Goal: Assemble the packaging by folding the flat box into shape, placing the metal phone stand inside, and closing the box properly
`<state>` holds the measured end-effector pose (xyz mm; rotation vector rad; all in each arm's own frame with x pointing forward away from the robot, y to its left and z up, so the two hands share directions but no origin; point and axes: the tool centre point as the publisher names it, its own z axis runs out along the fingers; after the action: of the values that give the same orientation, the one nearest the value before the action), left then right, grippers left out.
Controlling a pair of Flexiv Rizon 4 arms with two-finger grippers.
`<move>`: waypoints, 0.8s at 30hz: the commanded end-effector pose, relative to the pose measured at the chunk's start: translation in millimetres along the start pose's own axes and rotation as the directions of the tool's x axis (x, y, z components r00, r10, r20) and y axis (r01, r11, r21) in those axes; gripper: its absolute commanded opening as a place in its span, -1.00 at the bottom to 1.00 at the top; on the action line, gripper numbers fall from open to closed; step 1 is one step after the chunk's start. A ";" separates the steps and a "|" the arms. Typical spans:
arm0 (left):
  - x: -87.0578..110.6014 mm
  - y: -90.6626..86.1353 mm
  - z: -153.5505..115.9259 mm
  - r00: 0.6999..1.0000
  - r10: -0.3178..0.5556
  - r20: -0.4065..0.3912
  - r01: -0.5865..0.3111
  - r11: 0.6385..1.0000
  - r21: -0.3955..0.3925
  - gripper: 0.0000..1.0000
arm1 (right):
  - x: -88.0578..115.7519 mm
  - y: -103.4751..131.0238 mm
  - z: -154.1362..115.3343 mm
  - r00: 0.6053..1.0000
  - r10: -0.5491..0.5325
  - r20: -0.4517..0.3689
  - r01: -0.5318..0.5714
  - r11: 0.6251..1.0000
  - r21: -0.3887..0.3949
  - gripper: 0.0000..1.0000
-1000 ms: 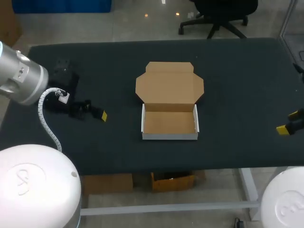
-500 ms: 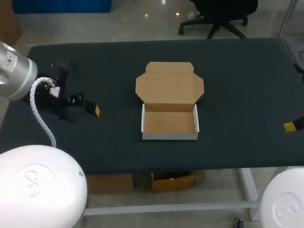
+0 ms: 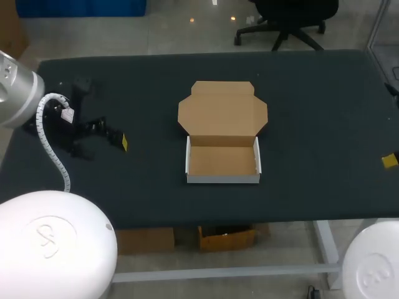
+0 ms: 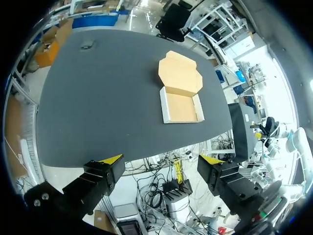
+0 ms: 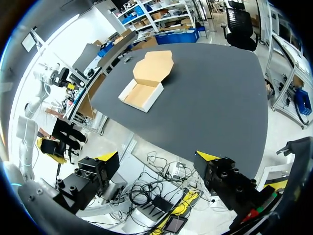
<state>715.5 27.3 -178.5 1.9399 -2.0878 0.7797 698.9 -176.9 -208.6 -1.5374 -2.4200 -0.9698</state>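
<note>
Left gripper (image 3: pixel 122 141) and right gripper (image 3: pixel 389 161) have retreated toward the side edges, both spread wide; open box (image 3: pixel 222 161) sits centre.

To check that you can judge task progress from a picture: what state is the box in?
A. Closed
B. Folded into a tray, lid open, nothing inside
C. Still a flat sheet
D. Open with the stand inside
B: the box has raised walls, its lid lies open behind it, and only bare cardboard shows inside.
</note>
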 end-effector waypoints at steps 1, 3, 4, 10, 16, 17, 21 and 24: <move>4.3 4.9 -5.1 1.000 -0.011 0.013 0.011 1.000 0.008 1.00 | 4.2 -1.0 -7.0 1.000 0.020 -0.014 -0.021 1.000 -0.016 1.00; 5.1 4.3 -6.2 1.000 -0.021 0.012 0.021 1.000 0.009 1.00 | 4.9 -0.7 -8.4 0.999 0.032 -0.028 -0.032 0.999 -0.027 1.00; 5.3 4.0 -6.7 1.000 -0.025 0.013 0.025 1.000 0.008 1.00 | 5.6 -0.4 -8.7 0.998 0.042 -0.037 -0.044 0.999 -0.031 1.00; 7.5 1.3 -4.4 0.999 -0.046 0.029 0.045 0.999 0.009 1.00 | 11.9 4.7 -5.7 0.998 0.054 -0.034 -0.055 0.998 -0.008 1.00; 11.7 -3.5 -4.9 0.997 -0.061 0.044 0.061 0.998 0.009 1.00 | 14.6 16.5 -1.6 0.997 0.079 -0.016 -0.078 0.996 0.039 1.00; 13.1 -3.6 -5.2 0.997 -0.062 0.048 0.061 0.998 0.011 1.00 | 15.5 18.4 -2.0 0.997 0.079 -0.015 -0.079 0.996 0.040 1.00; 17.5 -3.9 -6.2 0.995 -0.070 0.077 0.069 0.997 0.022 1.00 | 19.0 23.0 -3.3 0.996 0.093 0.014 -0.094 0.994 0.059 1.00; 19.1 -4.8 -6.4 0.994 -0.075 0.083 0.074 0.997 0.024 1.00 | 20.4 26.0 -1.6 0.995 0.098 0.025 -0.100 0.992 0.074 1.00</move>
<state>716.6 17.6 -165.7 2.0616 -2.0426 0.7371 708.4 -160.1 -190.0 -1.6212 -2.3343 -0.8694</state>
